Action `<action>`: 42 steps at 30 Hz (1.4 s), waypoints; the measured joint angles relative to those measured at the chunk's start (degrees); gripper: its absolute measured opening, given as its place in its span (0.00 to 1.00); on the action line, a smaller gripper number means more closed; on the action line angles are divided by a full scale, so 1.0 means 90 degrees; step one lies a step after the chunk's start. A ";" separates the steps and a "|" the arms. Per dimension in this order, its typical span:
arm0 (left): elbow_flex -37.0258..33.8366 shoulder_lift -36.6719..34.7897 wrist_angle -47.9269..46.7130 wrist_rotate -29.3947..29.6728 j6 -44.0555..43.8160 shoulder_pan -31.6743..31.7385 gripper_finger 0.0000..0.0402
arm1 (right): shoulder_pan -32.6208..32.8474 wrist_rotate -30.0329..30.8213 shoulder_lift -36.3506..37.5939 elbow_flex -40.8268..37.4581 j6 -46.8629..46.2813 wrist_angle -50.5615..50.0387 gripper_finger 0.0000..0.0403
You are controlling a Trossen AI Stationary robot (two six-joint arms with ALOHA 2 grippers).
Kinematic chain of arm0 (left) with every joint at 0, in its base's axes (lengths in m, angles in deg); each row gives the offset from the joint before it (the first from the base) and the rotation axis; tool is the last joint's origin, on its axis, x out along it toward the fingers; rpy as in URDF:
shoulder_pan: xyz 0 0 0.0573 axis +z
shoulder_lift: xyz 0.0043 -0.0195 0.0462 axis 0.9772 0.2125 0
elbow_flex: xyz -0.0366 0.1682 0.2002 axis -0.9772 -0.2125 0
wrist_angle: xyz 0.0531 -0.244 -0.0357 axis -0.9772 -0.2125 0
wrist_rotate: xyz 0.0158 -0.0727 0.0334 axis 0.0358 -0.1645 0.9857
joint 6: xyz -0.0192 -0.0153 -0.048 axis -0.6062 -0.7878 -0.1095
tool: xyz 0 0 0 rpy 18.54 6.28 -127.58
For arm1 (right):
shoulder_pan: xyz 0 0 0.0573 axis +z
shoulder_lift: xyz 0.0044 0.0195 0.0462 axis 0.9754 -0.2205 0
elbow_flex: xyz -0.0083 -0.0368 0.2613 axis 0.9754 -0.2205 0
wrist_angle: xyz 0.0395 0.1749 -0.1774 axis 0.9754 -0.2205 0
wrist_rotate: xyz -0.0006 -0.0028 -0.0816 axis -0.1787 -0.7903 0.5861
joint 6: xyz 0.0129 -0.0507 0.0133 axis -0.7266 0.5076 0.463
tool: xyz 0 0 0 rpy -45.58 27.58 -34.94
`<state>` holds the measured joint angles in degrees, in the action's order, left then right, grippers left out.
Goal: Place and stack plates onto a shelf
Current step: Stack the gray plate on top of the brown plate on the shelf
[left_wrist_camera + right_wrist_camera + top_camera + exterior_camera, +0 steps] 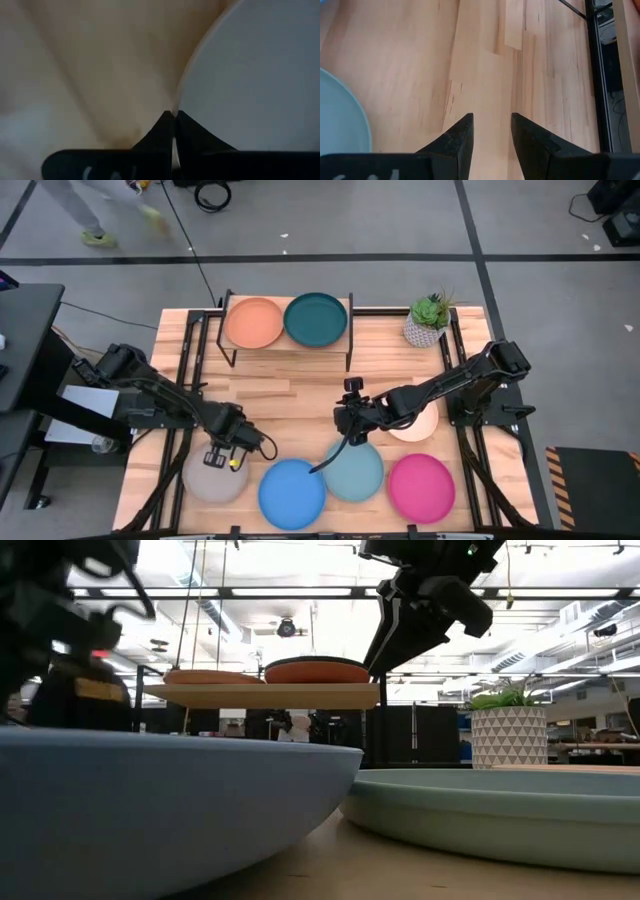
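Observation:
The shelf stands at the table's far side and carries an orange plate and a dark teal plate. Near the near edge are a grey plate, a blue plate, a light teal plate and a magenta plate. A cream plate lies partly under the right arm. My left gripper is shut at the grey plate's far rim. My right gripper hangs open over bare wood, just beyond the light teal plate. My left gripper pinches the grey plate's far rim between its two fingertips, coming from above and pointing down. The rim's edge runs straight into the shut tips. The plate is already being lifted off the table.
A potted plant in a white patterned pot stands right of the shelf. Black frame rails run along both sides of the table. Bare wood lies between the shelf and the row of plates. A person walks on the floor beyond the table.

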<state>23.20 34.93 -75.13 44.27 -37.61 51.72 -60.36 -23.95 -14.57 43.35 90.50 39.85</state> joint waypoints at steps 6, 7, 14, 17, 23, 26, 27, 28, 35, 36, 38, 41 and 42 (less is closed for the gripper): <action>0.0918 -0.0654 -0.0894 0.0818 0.0523 0.0547 0.03 | -0.0235 -0.0528 -0.0002 -0.0939 0.0000 0.1524 0.34; 0.1051 -0.0794 -0.1008 0.0950 0.0585 0.0743 0.03 | -0.0257 -0.0634 -0.0002 -0.1148 0.0000 0.1869 0.34; 0.2336 -0.1565 -0.1593 0.1670 0.1391 0.2927 0.03 | -0.0275 -0.0670 -0.0007 -0.1851 -0.0048 0.2951 0.34; 0.2957 -0.1619 -0.1621 0.1790 0.1760 0.4149 0.03 | -0.0272 -0.0760 -0.0007 -0.1855 -0.0060 0.3036 0.34; 0.4044 -0.1137 -0.1678 0.1797 0.2369 0.6538 0.03 | -0.0276 -0.0964 -0.0007 -0.1855 -0.0126 0.3221 0.34; 0.4503 -0.0715 -0.1689 0.1602 0.2885 0.7321 0.03 | -0.0274 -0.0981 -0.0007 -0.1855 -0.0115 0.3318 0.34; 0.4635 -0.0530 -0.1714 0.1587 0.3055 0.7523 0.03 | -0.0274 -0.0979 -0.0007 -0.1855 -0.0096 0.3346 0.34; 0.4784 -0.0317 -0.1725 0.1579 0.3210 0.7685 0.03 | -0.0274 -0.0981 -0.0007 -0.1855 -0.0082 0.3375 0.34; 0.6246 0.1151 -0.1871 0.1235 0.3986 0.8426 0.03 | -0.0257 -0.0981 -0.0007 -0.1855 -0.0068 0.3404 0.34; 0.6534 0.1329 -0.1969 0.1112 0.4080 0.8506 0.03 | -0.0237 -0.0981 -0.0007 -0.1855 -0.0068 0.3394 0.34; 0.7007 0.1626 -0.2103 0.1042 0.4203 0.8617 0.03 | -0.0202 -0.0983 -0.0007 -0.1854 -0.0060 0.3395 0.34; 0.7360 0.1940 -0.2097 0.0991 0.4206 0.8875 0.03 | -0.0165 -0.0981 -0.0007 -0.1852 -0.0039 0.3392 0.34; 0.7380 0.2021 -0.2171 0.1022 0.4203 0.8955 0.03 | -0.0152 -0.0981 -0.0007 -0.1852 -0.0035 0.3393 0.34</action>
<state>89.62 53.12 -94.67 53.46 0.22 132.31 -61.73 -32.79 -14.63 26.67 90.19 70.38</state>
